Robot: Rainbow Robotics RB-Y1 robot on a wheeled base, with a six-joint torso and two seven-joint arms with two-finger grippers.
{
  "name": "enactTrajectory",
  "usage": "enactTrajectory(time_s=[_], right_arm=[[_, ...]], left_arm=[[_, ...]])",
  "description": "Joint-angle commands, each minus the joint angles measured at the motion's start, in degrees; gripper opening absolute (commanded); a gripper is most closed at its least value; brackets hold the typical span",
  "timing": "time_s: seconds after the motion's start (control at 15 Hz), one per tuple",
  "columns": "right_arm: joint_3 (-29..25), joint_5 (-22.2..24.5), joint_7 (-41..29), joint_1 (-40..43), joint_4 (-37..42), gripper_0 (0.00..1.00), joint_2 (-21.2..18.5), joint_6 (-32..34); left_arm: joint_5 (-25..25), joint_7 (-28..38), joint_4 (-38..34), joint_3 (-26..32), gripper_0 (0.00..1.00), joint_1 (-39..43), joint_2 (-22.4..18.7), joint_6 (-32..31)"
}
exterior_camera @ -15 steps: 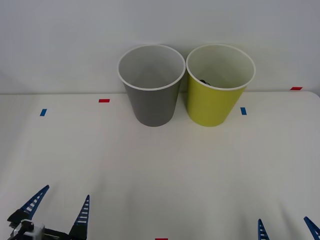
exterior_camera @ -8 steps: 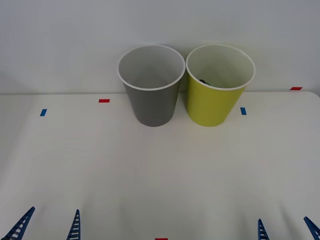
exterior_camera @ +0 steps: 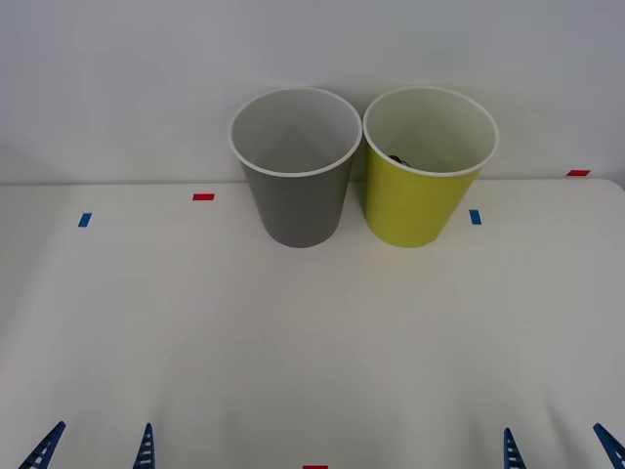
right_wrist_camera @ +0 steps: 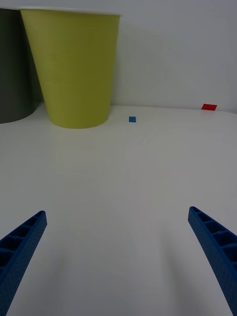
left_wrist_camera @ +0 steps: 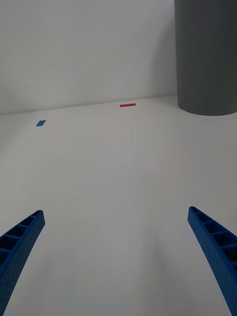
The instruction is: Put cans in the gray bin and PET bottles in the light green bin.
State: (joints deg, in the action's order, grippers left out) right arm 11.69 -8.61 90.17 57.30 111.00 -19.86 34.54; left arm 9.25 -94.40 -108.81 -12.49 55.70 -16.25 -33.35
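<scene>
- The gray bin (exterior_camera: 296, 166) stands upright at the far side of the white surface (exterior_camera: 312, 332), close to the wall, with its white rim up and its pale inside open to view.
- The light green bin (exterior_camera: 430, 166) stands upright just beside it, on the robot's right; at the front the two rims look to be touching or almost so.
- Down inside the light green bin, against its inner wall on the side nearest the gray one, a small dark thing (exterior_camera: 396, 157) peeks out; I cannot tell what it is.
- The left gripper (exterior_camera: 95, 449) sits low at the near edge of the surface on the robot's left, its blue ribbed jaws spread wide with nothing between them.
- The right gripper (exterior_camera: 560, 449) sits at the near edge on the robot's right, its jaws likewise wide apart and holding nothing.
- Both grippers are well apart from the bins.
- Small tape marks dot the surface: a red mark (exterior_camera: 203, 196) and a blue mark (exterior_camera: 85, 220) to the left of the bins, and another blue mark (exterior_camera: 476, 217) just right of the light green bin.
</scene>
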Motion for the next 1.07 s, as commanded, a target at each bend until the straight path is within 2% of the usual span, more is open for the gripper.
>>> enactTrajectory(time_s=[0.07,1.07], right_arm=[[0.00,0.00,0.00,0.00,0.00,1.00,0.00,0.00],[0.00,0.00,0.00,0.00,0.00,1.00,0.00,0.00]], left_arm=[[-0.02,0.01,0.00,0.01,1.00,0.02,-0.01,0.04],[-0.02,0.01,0.00,0.01,1.00,0.02,-0.01,0.04]])
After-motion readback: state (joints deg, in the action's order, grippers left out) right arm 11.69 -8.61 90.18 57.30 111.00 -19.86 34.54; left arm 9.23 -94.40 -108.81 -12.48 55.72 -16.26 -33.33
